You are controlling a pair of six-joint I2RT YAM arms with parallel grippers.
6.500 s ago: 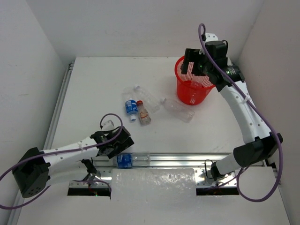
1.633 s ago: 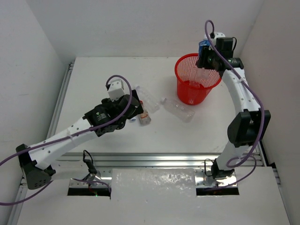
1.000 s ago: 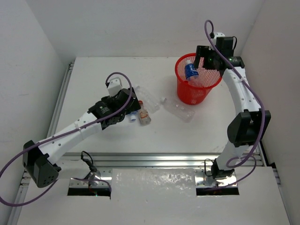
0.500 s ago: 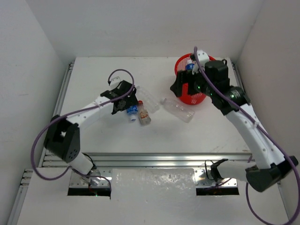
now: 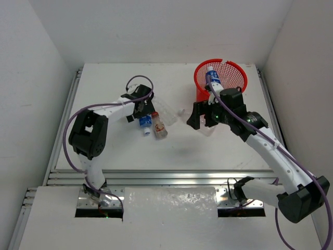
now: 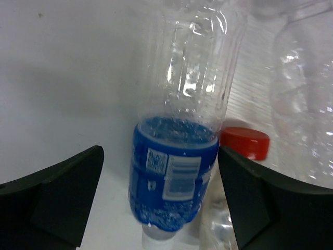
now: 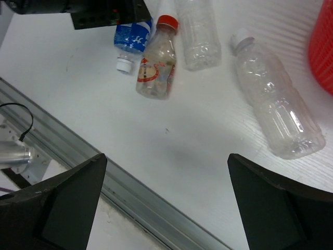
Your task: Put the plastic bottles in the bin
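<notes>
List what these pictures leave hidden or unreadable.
Top external: the right gripper covers much of the white-capped clear bottle.
Right wrist: the right edge cuts the bin, contents unseen; the top edge cuts the unlabelled bottle.
Left wrist: print on the blue-label bottle is too blurred to read.

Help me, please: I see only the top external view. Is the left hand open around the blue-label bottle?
Observer: Yes. The left wrist view shows the left hand open, fingers either side of the blue-label bottle, not touching.
Operator: Does the right hand hold something?
Observer: No. The right wrist view shows it open and empty.
Operator: And the clear bottle under it?
Observer: It lies flat near the bin, ahead of the hand, untouched.
</notes>
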